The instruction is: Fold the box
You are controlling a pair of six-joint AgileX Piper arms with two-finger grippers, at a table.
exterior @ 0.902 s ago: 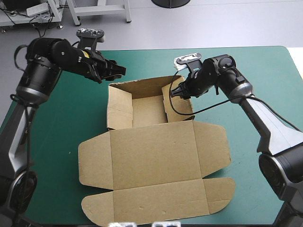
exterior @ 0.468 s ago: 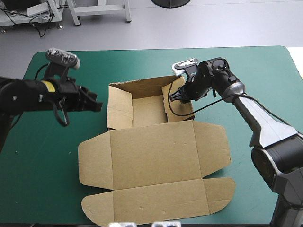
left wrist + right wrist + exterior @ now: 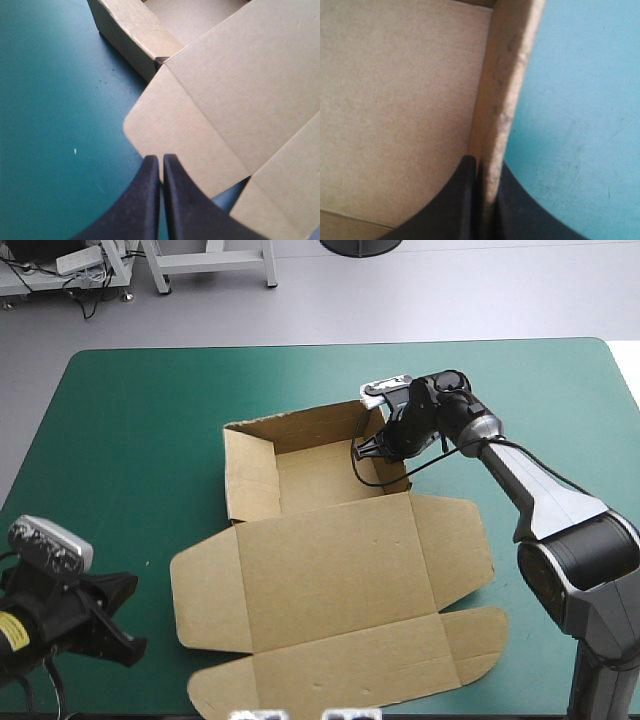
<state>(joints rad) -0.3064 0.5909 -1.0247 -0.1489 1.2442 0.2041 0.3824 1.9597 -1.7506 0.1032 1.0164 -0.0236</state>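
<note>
The place reads as a robotics lab or test workshop. A work table with a teal-green cover (image 3: 150, 440) stands on a bare grey floor (image 3: 480, 290) (plain and hard, like a work hall's). The robot's right arm (image 3: 545, 502) and left arm (image 3: 40, 625) reach over it. Beyond its far edge stand white metal frame legs (image 3: 205, 265), what looks like a power strip (image 3: 78, 260), and loose cables (image 3: 100, 295).

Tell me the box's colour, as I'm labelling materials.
The box is plain brown board, no print; seen best in the high view.
</note>
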